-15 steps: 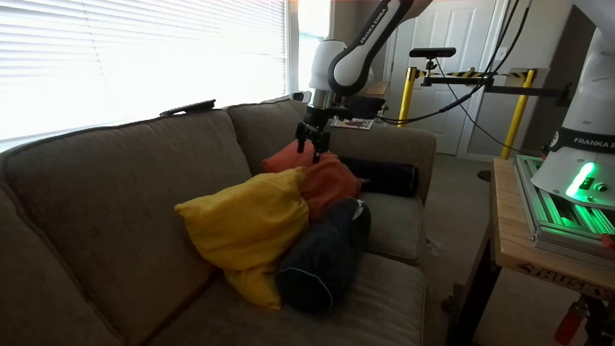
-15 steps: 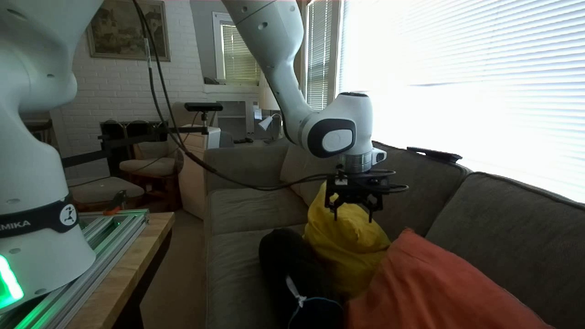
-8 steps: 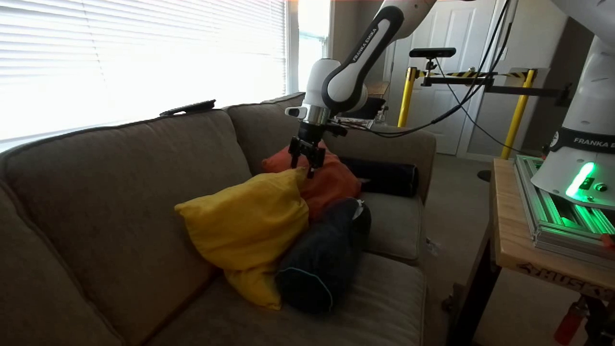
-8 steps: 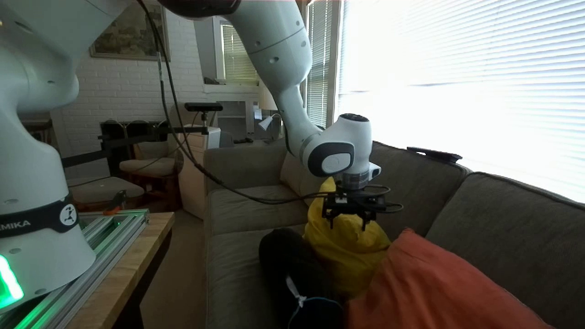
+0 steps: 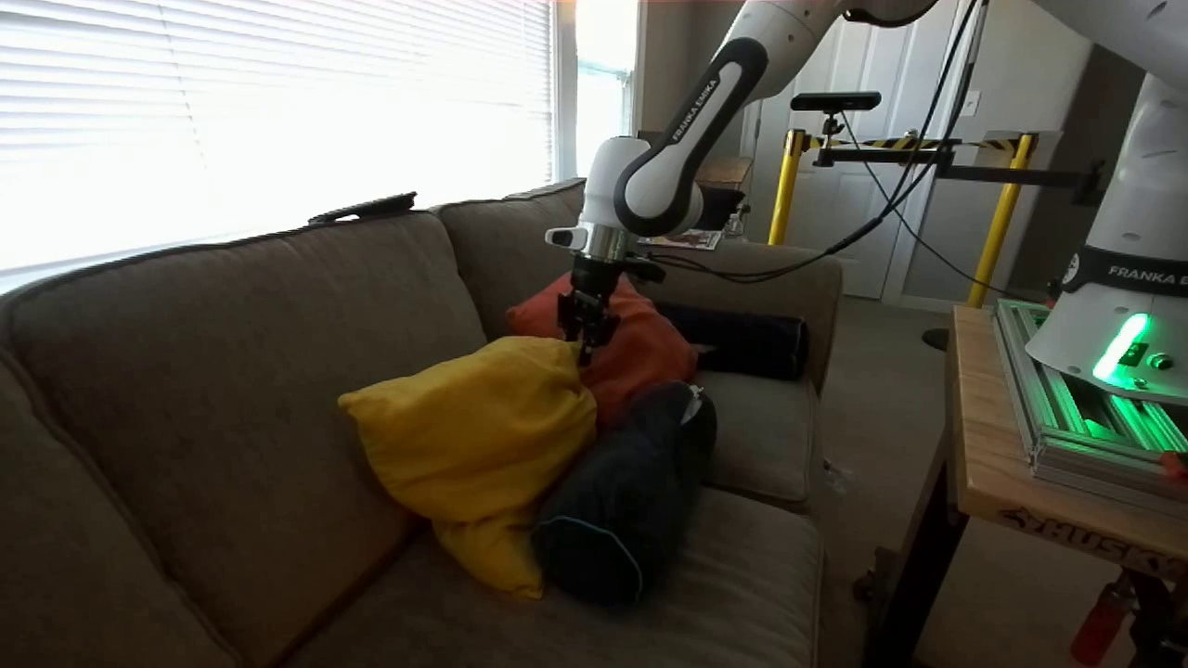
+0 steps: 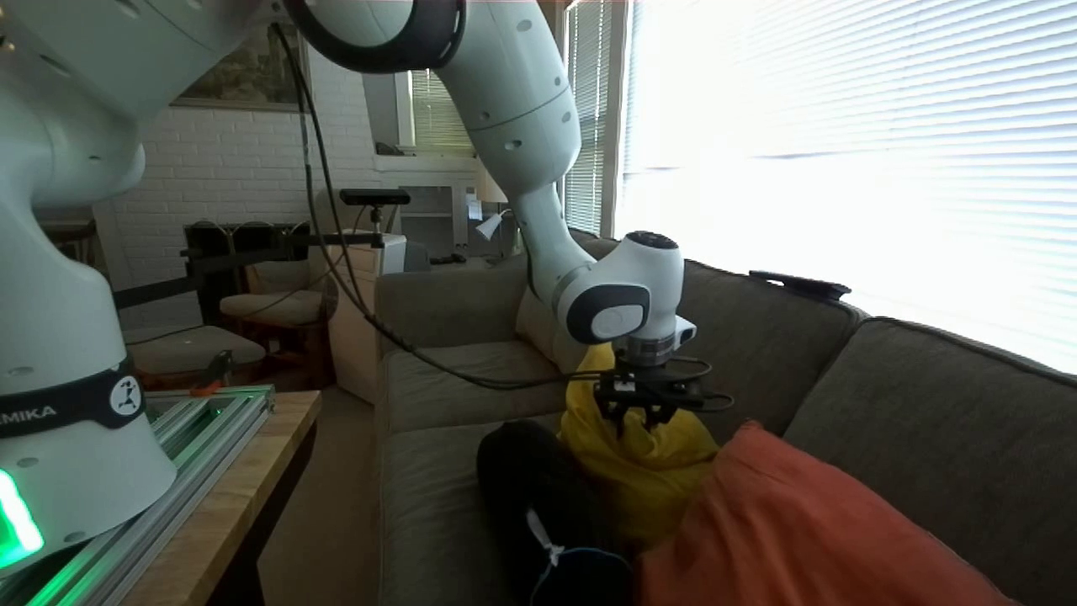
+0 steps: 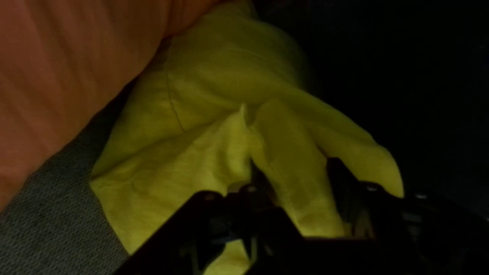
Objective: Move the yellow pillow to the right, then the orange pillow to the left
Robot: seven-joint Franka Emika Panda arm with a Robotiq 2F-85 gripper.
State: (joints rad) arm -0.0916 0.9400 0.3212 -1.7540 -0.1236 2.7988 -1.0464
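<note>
Starting close in: in the wrist view my gripper is poking in along the bottom of the frame, and its fingers are pinching what looks like a fold of the yellow pillow, which is filling the middle. How hard they're biting I can't tell, it's super dark in there. The orange pillow is hanging out in the upper left, running up against the yellow one near the top.

Pulling back, here's what's changing: compared with half a second ago, the gripper is sitting lower in both exterior views, the fingers are standing closer together, and the yellow corner is bunching up around them. The bulk of that pillow is barely shifting. In an exterior view it's lying mid-frame, with a dark bolster pressing on its lower right side and the orange one showing behind.

So I'm figuring step one is only just starting: the hold is being taken, nothing is going right yet, orange is waiting its turn. I'm guessing a small pinch could be slipping under load, so I'd be lifting slowly.

Way back, the sofa is running under bright blinds, and a white door is standing upper right.
</note>
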